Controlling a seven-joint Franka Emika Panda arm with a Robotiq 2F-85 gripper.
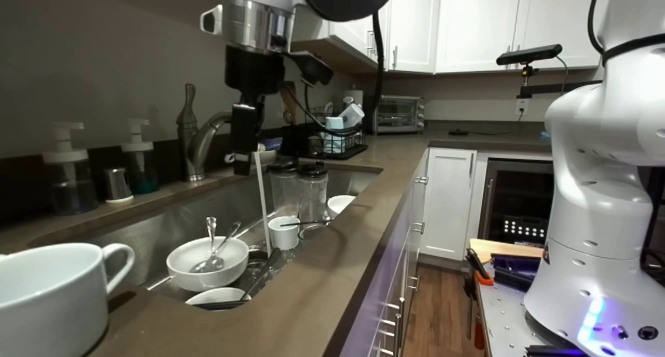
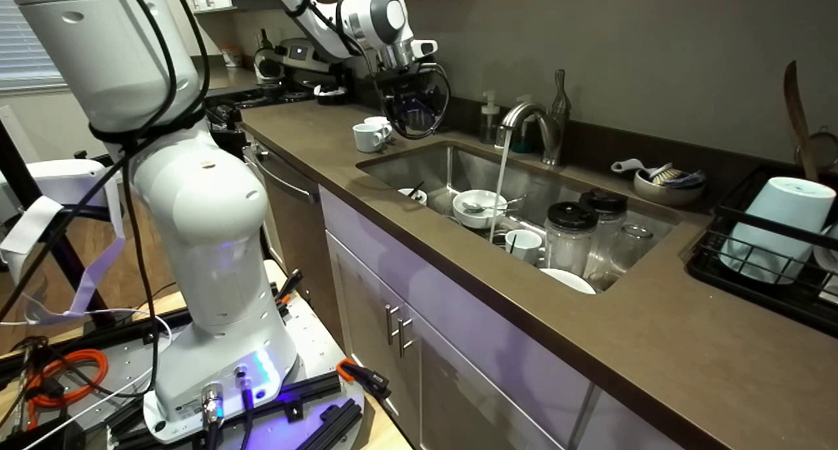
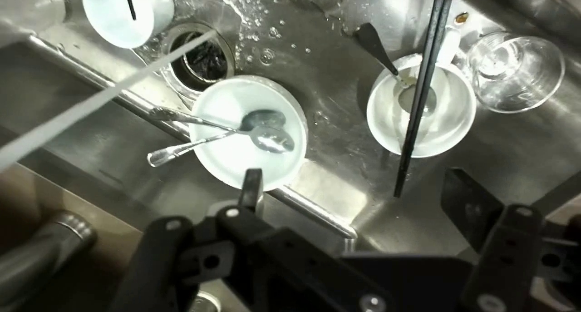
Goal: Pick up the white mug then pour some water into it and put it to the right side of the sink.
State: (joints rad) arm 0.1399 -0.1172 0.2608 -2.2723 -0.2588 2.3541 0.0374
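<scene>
A glossy white mug (image 1: 52,300) with a loop handle stands upright on the counter beside the sink's end; it also shows in an exterior view (image 2: 367,138). Another white mug (image 2: 381,124) stands just behind it; I cannot tell which is the task's mug. The stainless sink (image 1: 150,237) (image 2: 474,165) has an arched faucet (image 2: 548,132) with water running from it. My gripper (image 3: 356,185) is open and empty, above the sink (image 3: 336,139). In both exterior views it hangs high (image 1: 244,162) (image 2: 416,106), apart from the mugs. The mugs are out of the wrist view.
In the sink stand a white bowl with spoons (image 3: 254,135), a white cup with chopsticks across it (image 3: 447,116), a glass (image 3: 517,76), another white cup (image 1: 283,232) and lidded jars (image 2: 569,240). Soap dispensers (image 1: 72,180) line the wall. A dish rack (image 2: 772,286) stands beyond the sink.
</scene>
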